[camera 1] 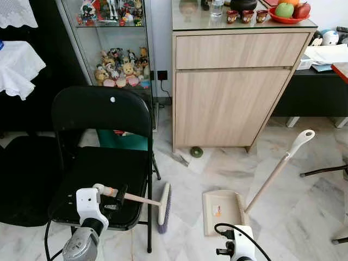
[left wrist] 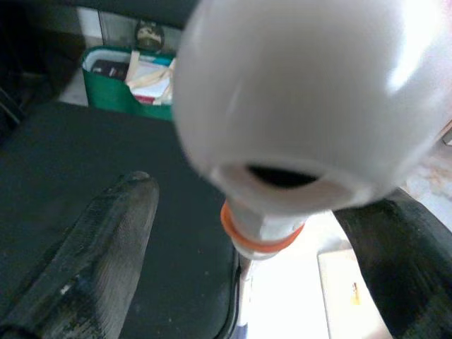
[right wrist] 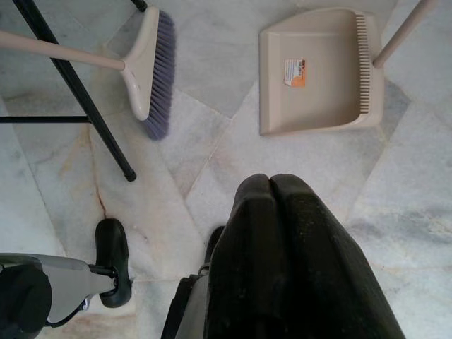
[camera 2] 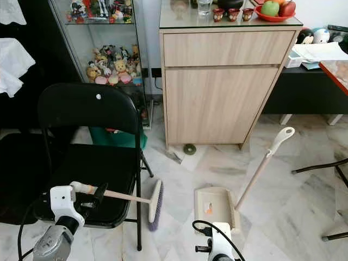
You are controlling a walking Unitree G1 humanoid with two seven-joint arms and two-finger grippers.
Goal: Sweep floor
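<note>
A broom has a beige handle point(camera 1: 138, 198) and a purple-bristled head point(camera 1: 164, 207) resting on the marble floor. Its handle slants up over the edge of the black folding chair's seat point(camera 1: 98, 179). My left gripper point(camera 1: 117, 197) is at the handle's white top end point(left wrist: 311, 106), open, with a black finger point(left wrist: 99, 261) on each side and not touching it. A beige dustpan point(camera 1: 222, 211) lies on the floor to the right, its long handle point(camera 1: 274, 174) rising to the right. My right gripper point(right wrist: 272, 182) hangs low over the floor near the dustpan point(right wrist: 311, 70), fingers pressed together and empty.
A wooden cabinet point(camera 1: 231, 92) stands ahead, with a small green round thing point(camera 1: 196, 151) and a scrap point(camera 1: 181, 159) on the floor at its foot. Behind the chair are a glass display case point(camera 1: 117, 60) and a green box point(camera 1: 122, 140). Another chair's legs point(camera 1: 323, 171) intrude at right.
</note>
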